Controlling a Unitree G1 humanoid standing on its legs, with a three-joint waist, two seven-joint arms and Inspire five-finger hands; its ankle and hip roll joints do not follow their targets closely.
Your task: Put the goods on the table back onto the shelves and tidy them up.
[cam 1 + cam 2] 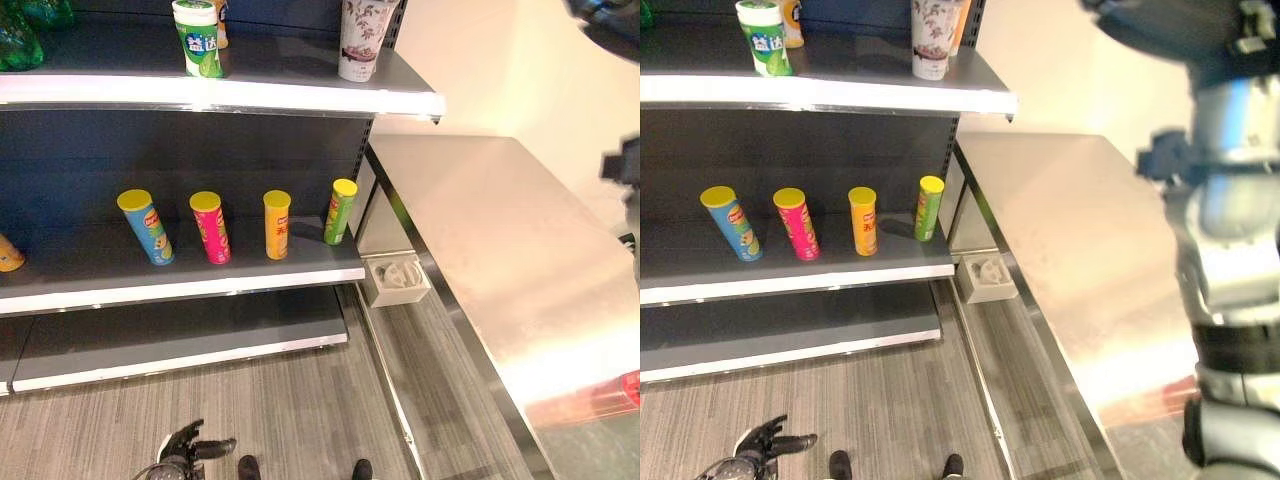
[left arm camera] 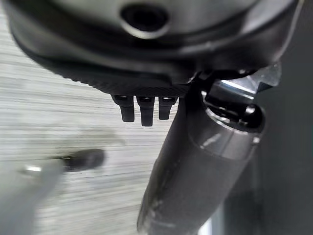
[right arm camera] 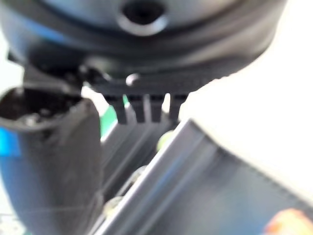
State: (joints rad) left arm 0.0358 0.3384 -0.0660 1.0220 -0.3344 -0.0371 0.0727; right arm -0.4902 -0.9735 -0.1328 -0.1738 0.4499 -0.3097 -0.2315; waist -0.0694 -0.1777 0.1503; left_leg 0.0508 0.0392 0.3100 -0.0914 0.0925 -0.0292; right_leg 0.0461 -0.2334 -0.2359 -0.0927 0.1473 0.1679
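Standing on my middle shelf (image 1: 180,275): four chip cans (image 1: 277,225). My left hand (image 1: 186,444) hangs open and empty; my right hand is open and empty too.

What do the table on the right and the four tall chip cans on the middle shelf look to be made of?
The table looks like brushed stainless steel: silvery, with a soft glare. The chip cans look like printed cardboard tubes with yellow, probably plastic, lids; the tube material is a guess from the matte colour print.

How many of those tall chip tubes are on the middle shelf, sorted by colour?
Blue tube: 1
Pink tube: 1
Orange tube: 1
Green tube: 1
Total: 4, all with yellow lids, standing in a row on the middle shelf.
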